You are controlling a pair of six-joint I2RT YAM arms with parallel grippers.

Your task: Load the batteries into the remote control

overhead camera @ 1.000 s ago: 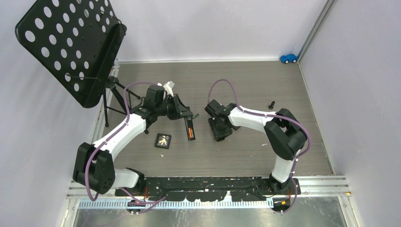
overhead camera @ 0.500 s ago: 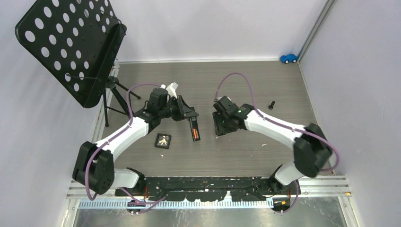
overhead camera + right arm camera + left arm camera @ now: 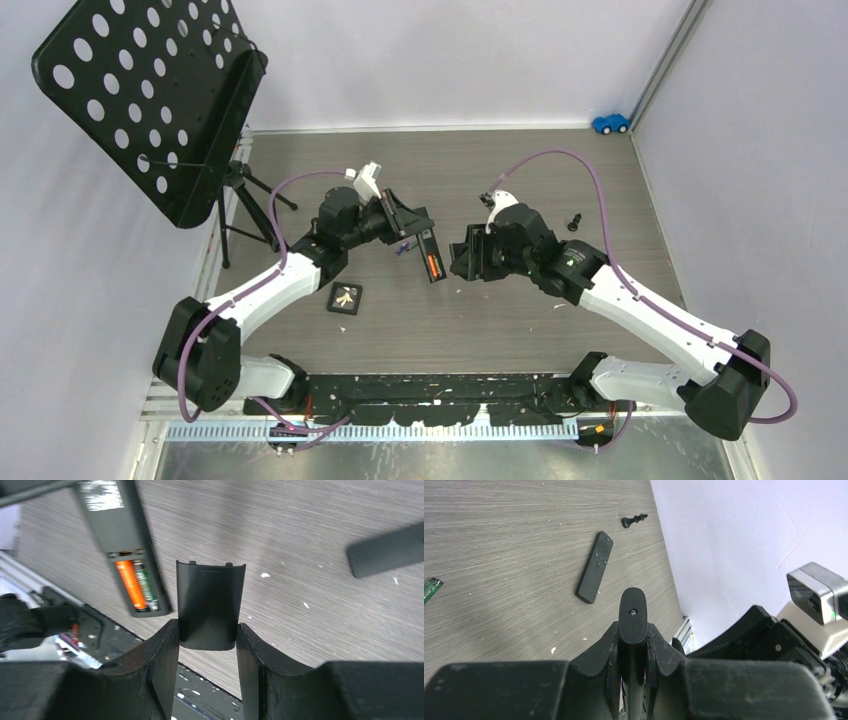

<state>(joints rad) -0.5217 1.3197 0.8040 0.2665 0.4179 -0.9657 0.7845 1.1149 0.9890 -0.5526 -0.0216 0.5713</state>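
The left gripper (image 3: 632,631) is clamping the remote control (image 3: 119,530) above the surface (image 3: 310,540), batteries (image 3: 138,585) sitting in its open bay. The right gripper (image 3: 207,629) is pinching the cover plate (image 3: 210,597) just right of that bay, long axes nearly parallel.

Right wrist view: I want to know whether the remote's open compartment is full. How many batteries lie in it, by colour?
Orange battery: 1
Dark green battery: 1
Total: 2, side by side in the remote control.
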